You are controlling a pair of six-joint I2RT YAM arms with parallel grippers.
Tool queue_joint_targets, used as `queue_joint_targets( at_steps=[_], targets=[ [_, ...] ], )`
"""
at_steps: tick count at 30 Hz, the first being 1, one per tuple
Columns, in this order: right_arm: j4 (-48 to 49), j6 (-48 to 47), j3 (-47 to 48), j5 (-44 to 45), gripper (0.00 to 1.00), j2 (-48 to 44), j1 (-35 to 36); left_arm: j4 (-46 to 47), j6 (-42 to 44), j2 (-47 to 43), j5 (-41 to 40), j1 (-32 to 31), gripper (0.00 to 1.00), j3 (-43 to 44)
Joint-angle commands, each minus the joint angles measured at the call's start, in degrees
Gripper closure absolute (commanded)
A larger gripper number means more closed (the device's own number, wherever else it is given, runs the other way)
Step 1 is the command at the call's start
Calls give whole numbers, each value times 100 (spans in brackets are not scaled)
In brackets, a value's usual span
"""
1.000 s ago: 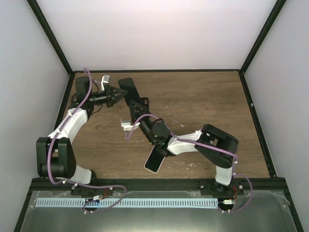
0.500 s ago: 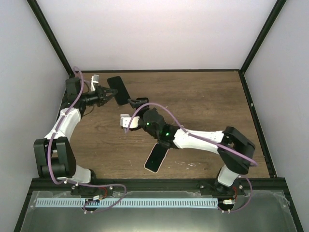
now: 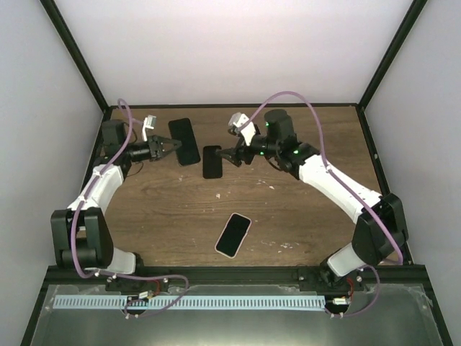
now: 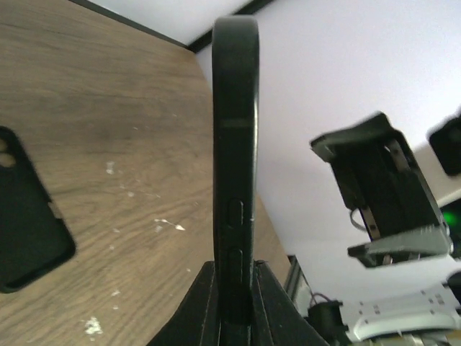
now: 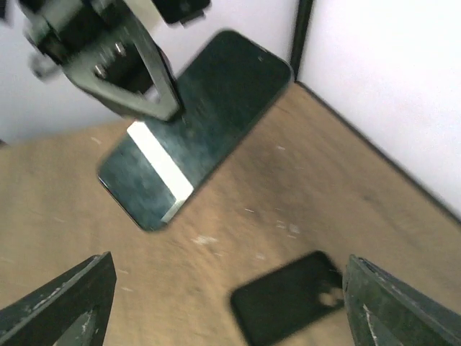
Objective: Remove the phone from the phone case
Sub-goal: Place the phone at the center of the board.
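Note:
My left gripper is shut on one long side of a black phone and holds it over the back left of the table. In the left wrist view the phone stands edge-on between the fingers, side buttons showing. The empty black phone case lies flat on the wood just right of it; its camera cut-out shows in the left wrist view and the right wrist view. My right gripper is open and empty, hovering just right of the case. The right wrist view shows the held phone's glossy screen.
A second phone with a light rim lies flat near the table's front middle. Black frame posts and white walls close in the back and sides. The table's right half is bare wood.
My right arm has swung from the middle of the table to the back and opened. The case now lies apart on the wood. My left gripper kept the phone and drew slightly left.

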Motion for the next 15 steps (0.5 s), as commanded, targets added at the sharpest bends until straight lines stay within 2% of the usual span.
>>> queue_joint_targets(
  at_steps=[1, 4, 8, 11, 15],
  targets=[
    [99, 2127, 204, -2323, 17, -91, -243, 641, 230, -485, 741, -298, 100, -74],
    [636, 3056, 77, -2976, 20, 19, -257, 686, 330, -755, 749, -519, 100, -138],
    [1201, 4082, -127, -3325, 24, 144, -277, 751, 446, -1112, 676, -853, 100, -212],
    [1383, 4292, -112, -3492, 32, 234, -283, 993, 452, -1247, 461, -1039, 100, -331],
    [1870, 4766, -210, -3592, 45, 366, -278, 1656, -22, -1304, 452, -1149, 100, -601]
  ],
)
